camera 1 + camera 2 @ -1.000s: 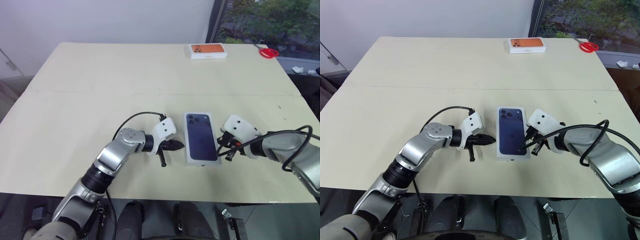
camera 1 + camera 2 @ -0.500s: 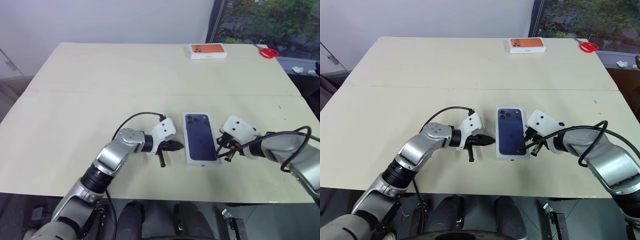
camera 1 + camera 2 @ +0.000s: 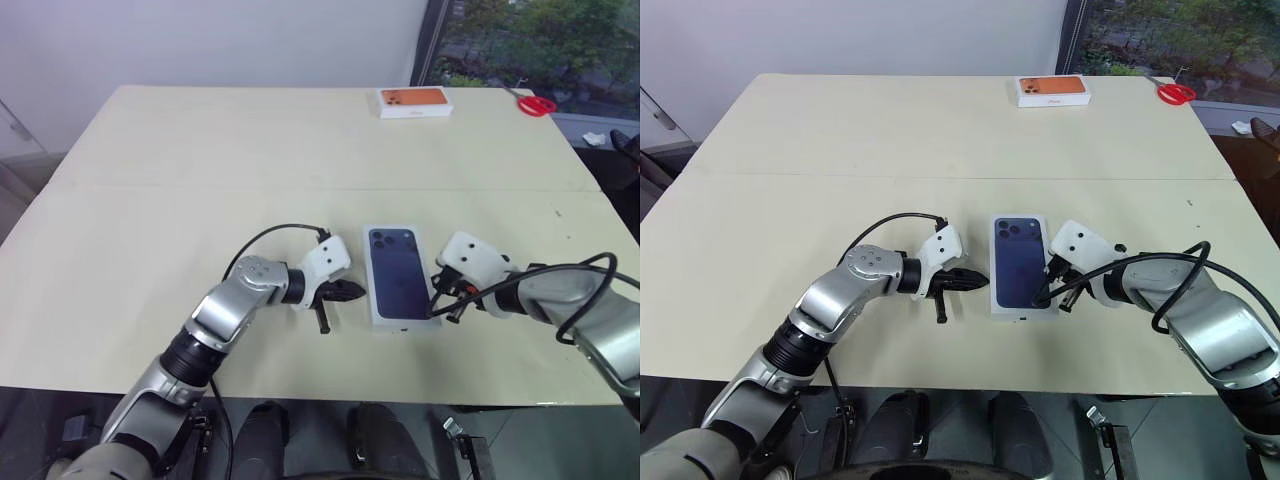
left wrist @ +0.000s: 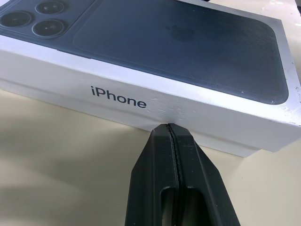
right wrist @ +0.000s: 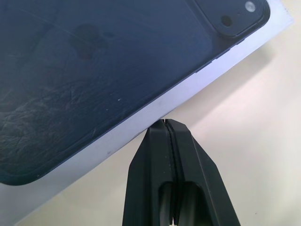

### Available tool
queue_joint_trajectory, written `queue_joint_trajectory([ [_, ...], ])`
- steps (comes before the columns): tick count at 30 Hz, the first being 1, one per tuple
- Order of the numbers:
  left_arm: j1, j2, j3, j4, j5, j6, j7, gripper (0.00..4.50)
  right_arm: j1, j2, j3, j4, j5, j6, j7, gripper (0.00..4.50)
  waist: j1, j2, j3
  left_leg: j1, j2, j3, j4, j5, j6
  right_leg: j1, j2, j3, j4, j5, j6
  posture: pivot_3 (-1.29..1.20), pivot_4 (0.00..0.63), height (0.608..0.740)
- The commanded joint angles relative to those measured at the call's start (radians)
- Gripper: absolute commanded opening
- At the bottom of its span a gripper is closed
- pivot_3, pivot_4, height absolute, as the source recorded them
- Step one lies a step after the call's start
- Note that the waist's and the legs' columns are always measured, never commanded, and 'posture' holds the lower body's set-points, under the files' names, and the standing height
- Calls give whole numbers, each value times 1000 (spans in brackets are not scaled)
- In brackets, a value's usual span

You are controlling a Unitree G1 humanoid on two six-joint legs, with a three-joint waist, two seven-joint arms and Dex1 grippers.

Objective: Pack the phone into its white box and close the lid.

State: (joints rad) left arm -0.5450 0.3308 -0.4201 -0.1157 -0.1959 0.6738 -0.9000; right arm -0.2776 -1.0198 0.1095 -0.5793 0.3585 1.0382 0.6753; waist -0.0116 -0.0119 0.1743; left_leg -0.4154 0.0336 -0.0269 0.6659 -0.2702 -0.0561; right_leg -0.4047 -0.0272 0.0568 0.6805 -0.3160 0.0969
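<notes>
With the lid [image 3: 400,275] seated on the white box mid-bench [image 3: 150,180], my left end effector [image 3: 352,291] and right end effector [image 3: 437,303], both pinched closed and empty, flank it; next, judge closure and withdraw.

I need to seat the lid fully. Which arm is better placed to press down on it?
Probably right. The right gripper, shut, sits at the lid's top edge. The left gripper, also shut, meets the lid's side wall lower down, so it would have to lift first.

An office-like room is showing: a plain cream worktop [image 3: 250,150] sitting by a white wall [image 3: 200,40] and window [image 3: 540,40].
</notes>
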Motion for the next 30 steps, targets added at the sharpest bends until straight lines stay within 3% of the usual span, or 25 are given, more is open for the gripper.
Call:
queue_joint_trajectory([
  [1, -13, -10, -4, -27, -12, -19, -8, 0, 16, -7, -19, -69, 17, -16, 28, 27, 0, 0, 0, 0, 0, 0, 0, 0, 0, 0, 0, 0, 0, 0, 0, 0, 150, 731],
  [30, -19, -7, -21, -23, -3, -17, -24, 0, 64, -53, -97, -61, -6, -31, 57, 27, 1, 0, 0, 0, 0, 0, 1, 0, 0, 1, 0, 0, 0, 0, 0, 0, 150, 731],
])
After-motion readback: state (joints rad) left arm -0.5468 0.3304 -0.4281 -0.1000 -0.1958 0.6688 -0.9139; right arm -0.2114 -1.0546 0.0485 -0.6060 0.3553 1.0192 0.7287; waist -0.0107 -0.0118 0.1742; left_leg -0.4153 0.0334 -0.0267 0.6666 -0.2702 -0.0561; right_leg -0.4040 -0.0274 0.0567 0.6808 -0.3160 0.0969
